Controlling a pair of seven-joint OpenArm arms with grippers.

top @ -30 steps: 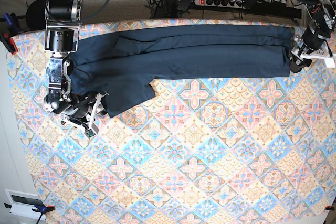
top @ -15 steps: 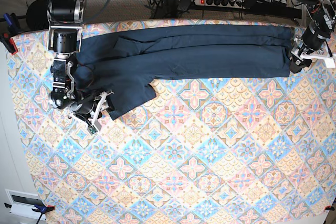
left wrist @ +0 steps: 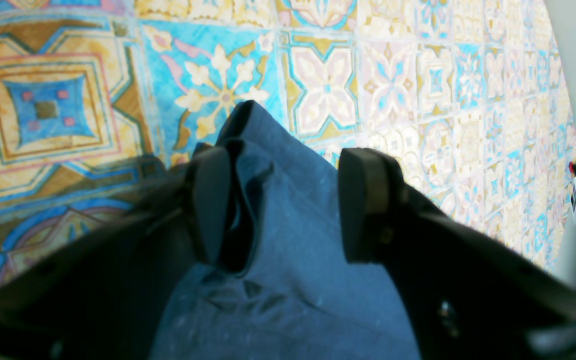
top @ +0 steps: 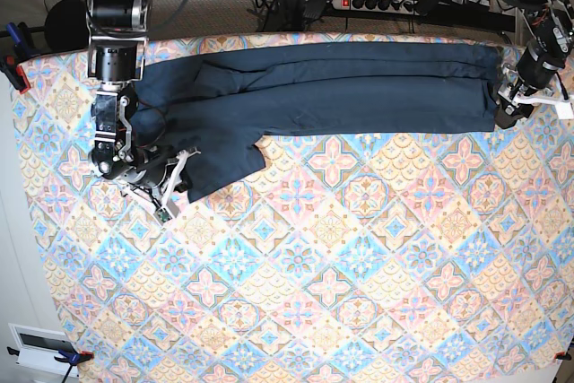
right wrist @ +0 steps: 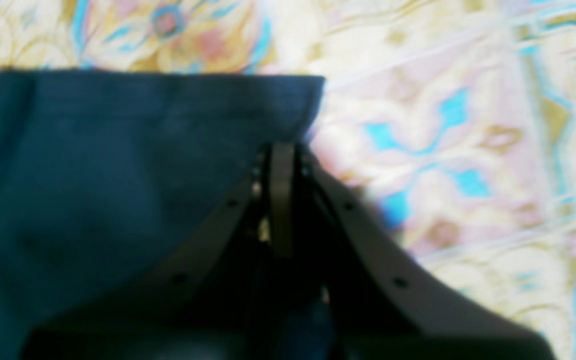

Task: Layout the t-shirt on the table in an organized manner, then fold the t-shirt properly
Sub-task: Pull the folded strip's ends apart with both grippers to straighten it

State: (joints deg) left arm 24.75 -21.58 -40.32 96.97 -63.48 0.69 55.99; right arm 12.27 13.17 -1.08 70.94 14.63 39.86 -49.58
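The dark navy t-shirt [top: 341, 87] lies stretched in a long band along the far side of the patterned table [top: 341, 293]. My right gripper [top: 186, 177] is at the corner of the sleeve on the base view's left. In the blurred right wrist view its jaws [right wrist: 280, 165] are pressed together on the t-shirt's [right wrist: 118, 150] edge, just below a hem corner. My left gripper [top: 504, 114] sits at the shirt's other end. Its fingers [left wrist: 368, 200] stand apart, with bunched t-shirt fabric [left wrist: 288, 280] lying between them and a fold against the left finger.
The table's far edge runs just behind the shirt, with a power strip [top: 377, 2] and cables beyond it. Clamps [top: 13, 69] hold the cloth at the left corner. A white box [top: 40, 347] sits off the near left corner.
My right gripper has moved in onto the sleeve corner and gone from open to shut. The left gripper and the shirt's long band have stayed where they were.
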